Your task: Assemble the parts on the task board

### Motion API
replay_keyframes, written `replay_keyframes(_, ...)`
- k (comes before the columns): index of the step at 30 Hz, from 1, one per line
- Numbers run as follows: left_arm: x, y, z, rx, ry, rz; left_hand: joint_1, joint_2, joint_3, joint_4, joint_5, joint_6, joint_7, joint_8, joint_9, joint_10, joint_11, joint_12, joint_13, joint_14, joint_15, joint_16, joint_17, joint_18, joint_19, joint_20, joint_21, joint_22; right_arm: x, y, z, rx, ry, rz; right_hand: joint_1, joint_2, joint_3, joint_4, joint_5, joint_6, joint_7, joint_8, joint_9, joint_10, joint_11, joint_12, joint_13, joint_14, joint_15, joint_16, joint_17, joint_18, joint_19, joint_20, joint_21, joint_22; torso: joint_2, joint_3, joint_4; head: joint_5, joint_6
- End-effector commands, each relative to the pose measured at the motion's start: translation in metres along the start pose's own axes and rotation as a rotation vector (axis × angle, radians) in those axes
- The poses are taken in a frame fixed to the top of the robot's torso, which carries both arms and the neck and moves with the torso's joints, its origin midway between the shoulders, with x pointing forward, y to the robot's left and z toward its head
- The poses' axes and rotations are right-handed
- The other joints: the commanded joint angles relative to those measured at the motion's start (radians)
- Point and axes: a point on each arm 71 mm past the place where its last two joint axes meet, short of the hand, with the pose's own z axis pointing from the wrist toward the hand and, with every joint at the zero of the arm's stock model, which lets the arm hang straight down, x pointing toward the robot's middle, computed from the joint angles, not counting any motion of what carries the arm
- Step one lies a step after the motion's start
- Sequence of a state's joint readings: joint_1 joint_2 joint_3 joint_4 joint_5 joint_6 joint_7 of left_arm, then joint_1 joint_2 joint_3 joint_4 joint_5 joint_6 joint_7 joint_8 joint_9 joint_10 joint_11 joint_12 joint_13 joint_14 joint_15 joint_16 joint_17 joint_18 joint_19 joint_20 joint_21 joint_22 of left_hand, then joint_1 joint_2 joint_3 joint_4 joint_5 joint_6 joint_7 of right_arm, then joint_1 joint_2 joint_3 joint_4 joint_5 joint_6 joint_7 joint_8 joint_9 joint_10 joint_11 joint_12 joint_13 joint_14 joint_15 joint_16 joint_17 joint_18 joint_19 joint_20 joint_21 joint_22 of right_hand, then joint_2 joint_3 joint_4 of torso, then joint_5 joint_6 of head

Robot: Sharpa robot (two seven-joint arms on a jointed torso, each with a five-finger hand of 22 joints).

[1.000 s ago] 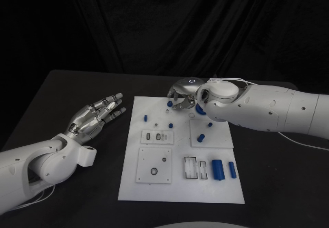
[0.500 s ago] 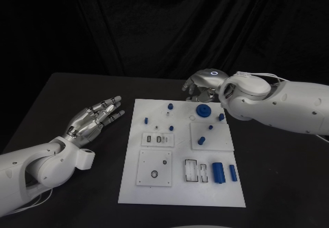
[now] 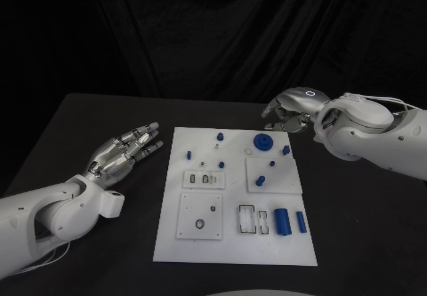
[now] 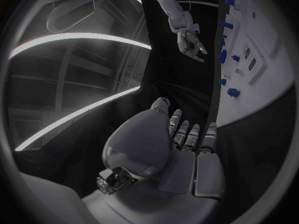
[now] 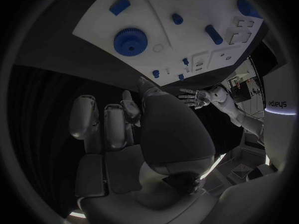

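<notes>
The right hand (image 3: 289, 116) hangs off the far right corner of the task board (image 3: 236, 246), its fingers curled loosely inward and holding nothing; a second ago it was bent low over the far edge of the board with its fingertips down among the parts, and since then it has lifted and drawn away to the right. Where it was working, a blue gear (image 3: 263, 142) now sits in plain sight near the board's far right corner, flat on the white surface, with a small blue peg (image 3: 286, 150) just beside it toward the right edge. The right wrist view shows the same blue gear (image 5: 130, 39) lying free of the hand, well apart from the curled fingers (image 5: 111, 124). That suggests the gear is still to be picked up and the hand is free for the next piece. Nearer the robot on the board, two blue cylinders (image 3: 283, 221) lie side by side beside a slotted insert, and several small pegs stand about the middle, so much of the assembly looks undone. The left hand (image 3: 122, 154) hovers over the bench to the left of the board, released, fingers spread and straight, as it was a second ago.
</notes>
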State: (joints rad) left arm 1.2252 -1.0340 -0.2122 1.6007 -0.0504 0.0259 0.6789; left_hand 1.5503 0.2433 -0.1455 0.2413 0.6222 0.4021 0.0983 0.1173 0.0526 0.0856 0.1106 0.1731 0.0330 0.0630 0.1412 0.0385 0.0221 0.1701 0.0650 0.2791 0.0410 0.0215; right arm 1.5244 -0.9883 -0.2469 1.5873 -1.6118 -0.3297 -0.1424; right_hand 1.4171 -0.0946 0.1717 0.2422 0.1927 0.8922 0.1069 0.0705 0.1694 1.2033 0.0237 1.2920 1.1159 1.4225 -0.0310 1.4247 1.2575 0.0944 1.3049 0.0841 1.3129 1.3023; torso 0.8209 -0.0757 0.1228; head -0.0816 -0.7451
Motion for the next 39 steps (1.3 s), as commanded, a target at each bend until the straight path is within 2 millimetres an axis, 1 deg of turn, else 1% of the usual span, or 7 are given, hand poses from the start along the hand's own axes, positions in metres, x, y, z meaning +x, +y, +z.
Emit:
replay_keyframes(1, 0.002, -0.005, 0.001, 0.069, 0.01, -0.005, 0.008, 0.003, 0.007, 0.001, 0.004, 0.001, 0.004, 0.003, 0.0, 0.0, 0.01, 0.005, 0.001, 0.002, 0.008, 0.004, 0.001, 0.011, 0.002, 0.006, 0.003, 0.002, 0.01, -0.006, -0.004, 0.049, 0.035, 0.0, -0.02, -0.002, -0.016, 0.011, -0.012, -0.015, 0.002, -0.002, -0.004, 0.036, 0.001, 0.052, 0.075, 0.032, 0.004, 0.043, 0.088, -0.016, 0.012, 0.0, 0.013, 0.02, 0.0, -0.0004, -0.0014, 0.002, -0.004)
replay_keyframes(5, 0.001, -0.005, 0.001, 0.068, 0.01, -0.005, 0.008, 0.003, 0.007, 0.001, 0.004, 0.001, 0.004, 0.003, 0.0, 0.0, 0.01, 0.005, 0.001, 0.002, 0.008, 0.004, 0.001, 0.011, 0.002, 0.006, 0.003, 0.002, 0.02, -0.009, -0.006, 0.066, 0.052, 0.006, -0.059, 0.0, -0.051, 0.03, -0.029, -0.021, 0.001, 0.001, -0.008, 0.229, 0.002, 0.206, 0.314, 0.088, 0.004, 0.099, 0.207, -0.025, 0.046, 0.002, 0.051, 0.066, 0.001, 0.0005, 0.0011, 0.003, -0.006)
replay_keyframes(6, 0.001, -0.005, 0.001, 0.068, 0.01, -0.005, 0.008, 0.003, 0.007, 0.001, 0.004, 0.001, 0.004, 0.003, 0.0, 0.0, 0.01, 0.005, 0.001, 0.002, 0.008, 0.004, 0.001, 0.011, 0.002, 0.006, 0.003, 0.002, 0.022, -0.009, -0.007, 0.067, 0.053, 0.008, -0.063, -0.002, -0.06, 0.03, -0.025, -0.013, -0.003, 0.005, -0.007, 0.325, -0.003, 0.258, 0.412, 0.115, 0.0, 0.12, 0.252, -0.031, 0.071, -0.001, 0.072, 0.088, 0.002, 0.0007, 0.0018, 0.002, -0.006)
replay_keyframes(9, 0.001, -0.005, 0.001, 0.068, 0.01, -0.005, 0.008, 0.004, 0.009, 0.001, 0.004, 0.002, 0.004, 0.003, 0.0, 0.0, 0.01, 0.006, 0.001, 0.003, 0.01, 0.005, 0.002, 0.011, 0.003, 0.006, 0.003, 0.002, 0.028, -0.009, -0.007, 0.069, 0.058, 0.012, -0.069, 0.003, -0.068, 0.033, -0.015, 0.006, -0.006, 0.01, -0.004, 0.368, -0.007, 0.279, 0.455, 0.148, -0.011, 0.146, 0.313, -0.049, 0.133, -0.009, 0.127, 0.142, 0.002, 0.0014, 0.0023, 0.0, -0.008)
replay_keyframes(18, 0.002, -0.005, 0.002, 0.068, 0.014, -0.008, 0.009, 0.008, 0.014, 0.0, 0.005, 0.002, 0.005, 0.003, 0.0, 0.0, 0.011, 0.007, 0.001, 0.003, 0.011, 0.005, 0.002, 0.011, 0.002, 0.007, 0.003, 0.002, 0.035, -0.009, -0.005, 0.08, 0.08, 0.012, -0.07, 0.005, -0.072, 0.032, 0.006, -0.022, -0.016, -0.005, -0.011, 0.368, -0.016, 0.279, 0.455, 0.148, -0.015, 0.146, 0.313, -0.06, 0.172, -0.016, 0.164, 0.179, 0.003, 0.001, 0.0037, -0.004, -0.012)
replay_keyframes(22, 0.002, -0.005, 0.002, 0.067, 0.015, -0.009, 0.009, 0.008, 0.015, -0.001, 0.006, 0.001, 0.005, 0.003, 0.0, 0.0, 0.011, 0.006, 0.001, 0.004, 0.012, 0.005, 0.002, 0.011, 0.002, 0.007, 0.003, 0.002, 0.037, -0.01, -0.004, 0.09, 0.097, 0.008, -0.065, 0.007, -0.072, 0.026, 0.019, -0.05, -0.023, -0.008, -0.019, 0.368, -0.023, 0.279, 0.455, 0.148, -0.021, 0.146, 0.313, -0.061, 0.175, -0.021, 0.166, 0.183, 0.002, 0.0011, -0.0003, -0.003, -0.011)
replay_keyframes(39, 0.001, -0.004, 0.003, 0.067, 0.019, -0.011, 0.01, 0.007, 0.016, -0.002, 0.005, 0.0, 0.005, 0.002, 0.0, 0.0, 0.011, 0.006, 0.001, 0.003, 0.012, 0.005, 0.001, 0.011, 0.002, 0.007, 0.003, 0.001, 0.052, -0.012, -0.001, 0.121, 0.156, 0.001, -0.06, 0.003, -0.078, 0.018, -0.024, -0.068, -0.02, -0.002, -0.026, 0.368, -0.024, 0.279, 0.455, 0.148, -0.024, 0.146, 0.313, -0.064, 0.185, -0.026, 0.174, 0.192, -0.001, -0.0012, 0.0017, -0.002, -0.008)
